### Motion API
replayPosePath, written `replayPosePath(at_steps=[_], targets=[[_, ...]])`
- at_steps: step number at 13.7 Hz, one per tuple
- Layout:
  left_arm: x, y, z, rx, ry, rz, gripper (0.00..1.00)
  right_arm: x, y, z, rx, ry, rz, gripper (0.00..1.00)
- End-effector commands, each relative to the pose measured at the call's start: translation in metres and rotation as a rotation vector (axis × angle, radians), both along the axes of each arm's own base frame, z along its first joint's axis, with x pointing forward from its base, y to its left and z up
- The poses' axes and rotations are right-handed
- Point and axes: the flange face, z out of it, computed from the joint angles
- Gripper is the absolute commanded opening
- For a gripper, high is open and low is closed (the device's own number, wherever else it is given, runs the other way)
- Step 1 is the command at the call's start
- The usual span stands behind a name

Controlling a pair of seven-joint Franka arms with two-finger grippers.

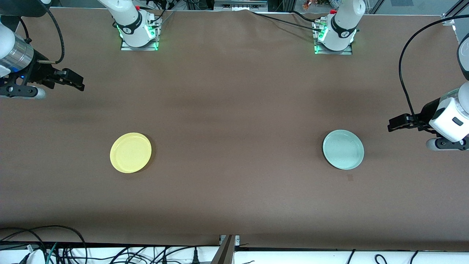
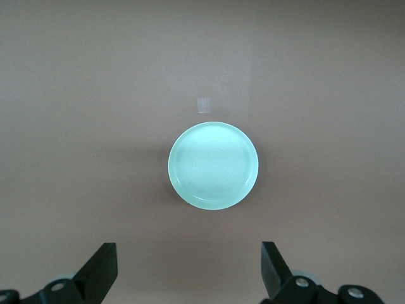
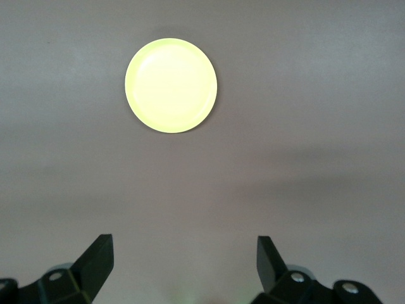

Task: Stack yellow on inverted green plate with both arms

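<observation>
The yellow plate (image 1: 130, 152) lies flat on the brown table toward the right arm's end, hollow side up; it also shows in the right wrist view (image 3: 171, 85). The green plate (image 1: 343, 149) lies flat toward the left arm's end, its raised rim seeming to face up, with faint rings on its face in the left wrist view (image 2: 214, 165). My left gripper (image 1: 392, 124) (image 2: 188, 253) is open and empty, up in the air beside the green plate at the table's end. My right gripper (image 1: 78, 81) (image 3: 183, 244) is open and empty, up over the table's other end.
A small tape mark (image 1: 350, 178) sits on the table just nearer the front camera than the green plate. The two arm bases (image 1: 138, 35) (image 1: 334, 38) stand along the table's back edge. Cables (image 1: 55, 249) hang below the front edge.
</observation>
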Motion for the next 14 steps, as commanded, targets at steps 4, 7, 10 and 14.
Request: replayPosePath(at_steps=[4, 7, 10, 14], targets=[[0.0037, -0.0016, 0.0051, -0.028, -0.006, -0.021, 1.0, -0.0017, 0.0019, 0.0046, 0.002, -0.002, 0.003, 1.0], [0.004, -0.0016, 0.0041, -0.028, -0.005, -0.021, 1.0, -0.0017, 0.002, 0.0046, 0.004, -0.002, 0.003, 1.0], [0.0043, -0.0036, 0.0049, -0.028, -0.008, -0.024, 1.0, -0.0017, 0.0019, 0.0046, 0.002, -0.002, 0.003, 1.0], [0.0067, 0.0014, -0.0024, -0.028, 0.004, -0.016, 1.0, -0.0017, 0.002, 0.0046, 0.004, -0.002, 0.003, 1.0]])
